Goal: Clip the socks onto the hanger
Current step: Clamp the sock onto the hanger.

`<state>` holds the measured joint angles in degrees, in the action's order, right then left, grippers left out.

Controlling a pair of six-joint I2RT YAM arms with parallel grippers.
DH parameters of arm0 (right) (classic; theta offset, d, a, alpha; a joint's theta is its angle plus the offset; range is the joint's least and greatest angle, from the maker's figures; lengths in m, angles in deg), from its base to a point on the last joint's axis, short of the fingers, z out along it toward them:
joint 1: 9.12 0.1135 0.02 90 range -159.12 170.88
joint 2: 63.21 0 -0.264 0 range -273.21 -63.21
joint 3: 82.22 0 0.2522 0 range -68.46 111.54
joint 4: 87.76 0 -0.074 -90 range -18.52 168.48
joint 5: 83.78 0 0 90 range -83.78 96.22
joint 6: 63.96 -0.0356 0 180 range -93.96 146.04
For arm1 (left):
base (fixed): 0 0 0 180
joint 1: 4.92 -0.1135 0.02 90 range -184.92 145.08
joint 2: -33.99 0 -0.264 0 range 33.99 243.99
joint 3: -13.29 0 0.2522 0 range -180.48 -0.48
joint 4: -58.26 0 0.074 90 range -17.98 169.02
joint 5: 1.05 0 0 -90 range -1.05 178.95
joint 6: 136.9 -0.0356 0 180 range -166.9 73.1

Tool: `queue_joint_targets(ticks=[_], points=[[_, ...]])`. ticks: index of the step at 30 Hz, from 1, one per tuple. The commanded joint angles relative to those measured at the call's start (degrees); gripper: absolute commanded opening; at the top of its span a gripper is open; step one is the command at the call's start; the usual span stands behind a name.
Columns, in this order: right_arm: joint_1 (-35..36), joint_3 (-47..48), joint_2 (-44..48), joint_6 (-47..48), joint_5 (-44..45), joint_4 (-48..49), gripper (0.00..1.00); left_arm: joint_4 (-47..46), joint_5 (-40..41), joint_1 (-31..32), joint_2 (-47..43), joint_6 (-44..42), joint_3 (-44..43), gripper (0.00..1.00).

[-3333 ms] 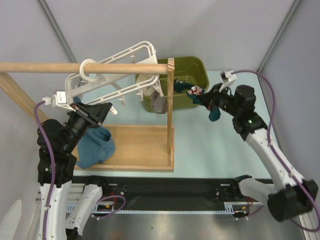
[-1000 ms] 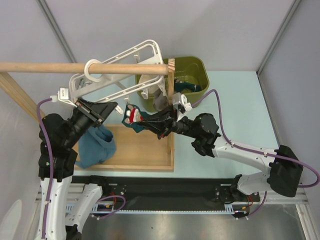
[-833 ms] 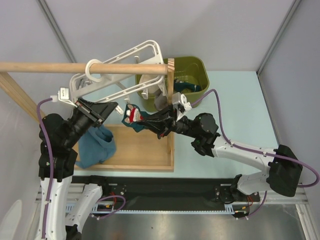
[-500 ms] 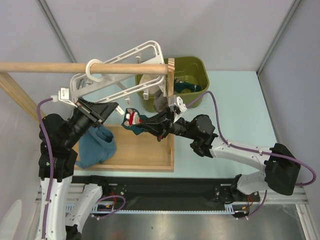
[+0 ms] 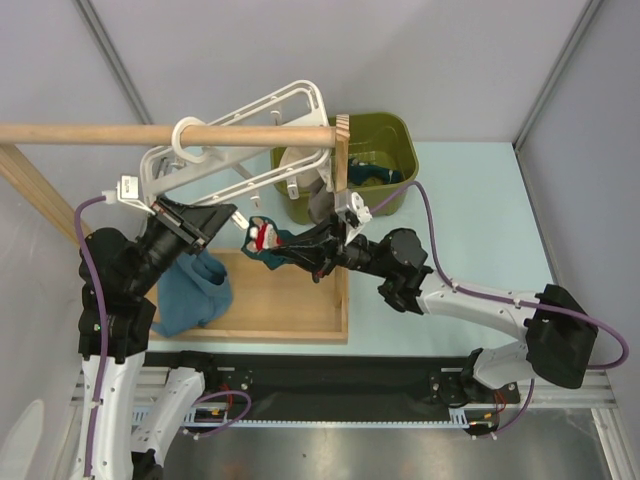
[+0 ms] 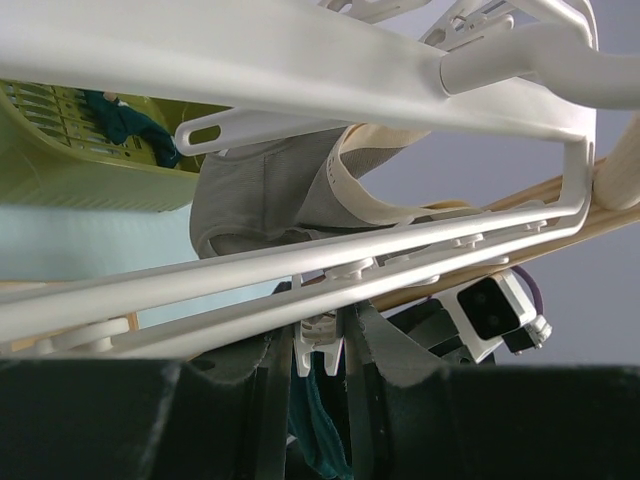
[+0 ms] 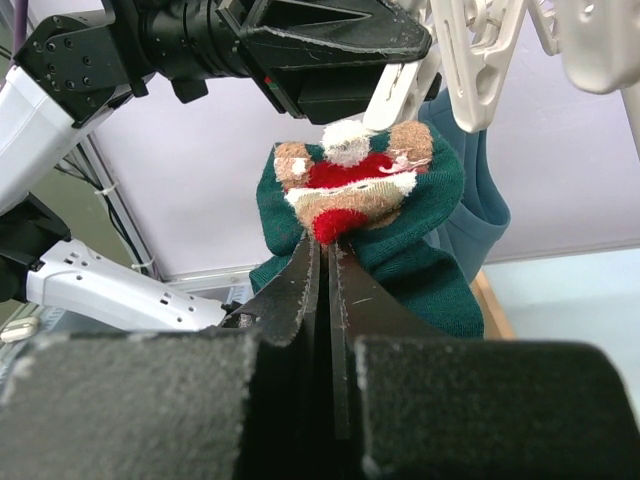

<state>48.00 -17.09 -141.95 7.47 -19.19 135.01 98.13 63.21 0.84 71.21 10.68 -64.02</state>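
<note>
Holds 1 sock (image 7: 400, 255) up beside the hanger's (image 5: 255, 102) clip pegs.
Pinches the dark teal sock at its red-and-white patch in the clenched right gripper (image 7: 325, 242), at 9 o'clock from the top view's middle. Clamps the left gripper (image 5: 226, 214) around 1 clip peg (image 6: 318, 330), at 9 o'clock of the sock and just beside it. Hangs the white hanger, tilted, by its ring on the wooden rod (image 5: 100, 133) at 11 o'clock. Keeps more teal fabric (image 5: 375, 172) in the green basket (image 5: 380, 118) at 1 o'clock on the table.
</note>
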Motion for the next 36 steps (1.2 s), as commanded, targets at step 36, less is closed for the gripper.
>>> queue_joint_targets(ticks=[36], points=[[-0.96,6.28,-3.52,-2.96,-2.01,6.13,0.00,4.48,-6.43,0.74,1.46,-0.54,-0.17,0.00]])
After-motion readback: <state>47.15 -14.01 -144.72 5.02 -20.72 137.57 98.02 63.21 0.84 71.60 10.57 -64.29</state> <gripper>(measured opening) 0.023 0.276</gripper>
